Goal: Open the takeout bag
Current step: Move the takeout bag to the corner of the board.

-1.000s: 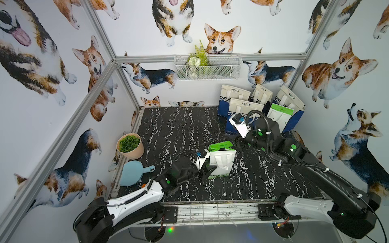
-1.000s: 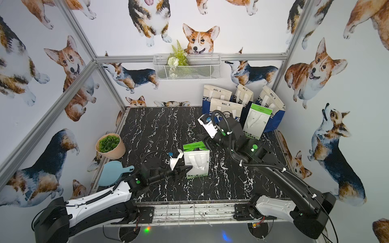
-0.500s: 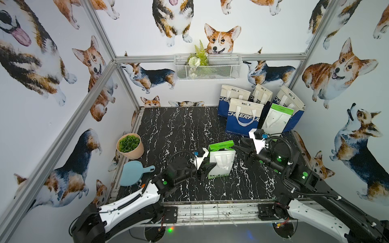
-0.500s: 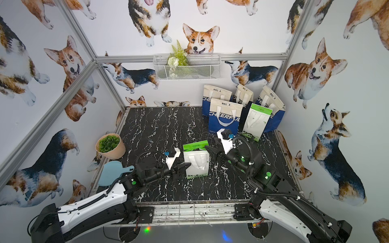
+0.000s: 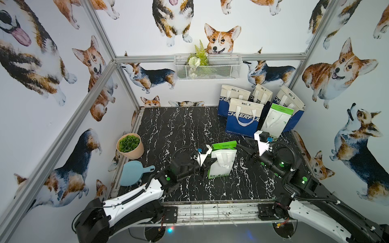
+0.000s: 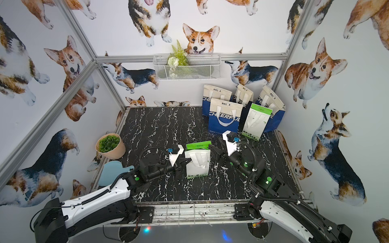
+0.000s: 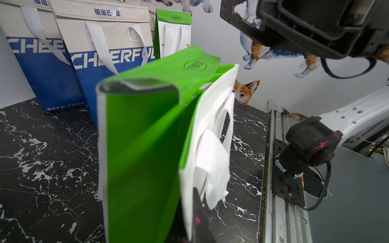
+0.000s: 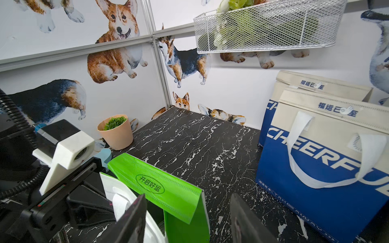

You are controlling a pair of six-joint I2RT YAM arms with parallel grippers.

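Toward the front middle of the black, white-veined marble-look surface stands the green-and-white fabric takeout bag. It is upright and well apart from the blue-and-cream tote bags lined up against the back wall. Its green top flap is lifted back off the front panel, so from where I stand the bag looks open.

The left gripper sits at the bag's left edge with its jaws pressed together. The left wrist view suggests they pinch the white front panel near the handle, though the contact itself is half hidden. The right gripper hangs just beside the bag's other side, level with the flap, jaws apart and holding nothing.

I'd call this the last step: one side anchored, the opening largely done. Next, the right gripper needs to draw away from the bag gently, since so light a bag could tip or slide.
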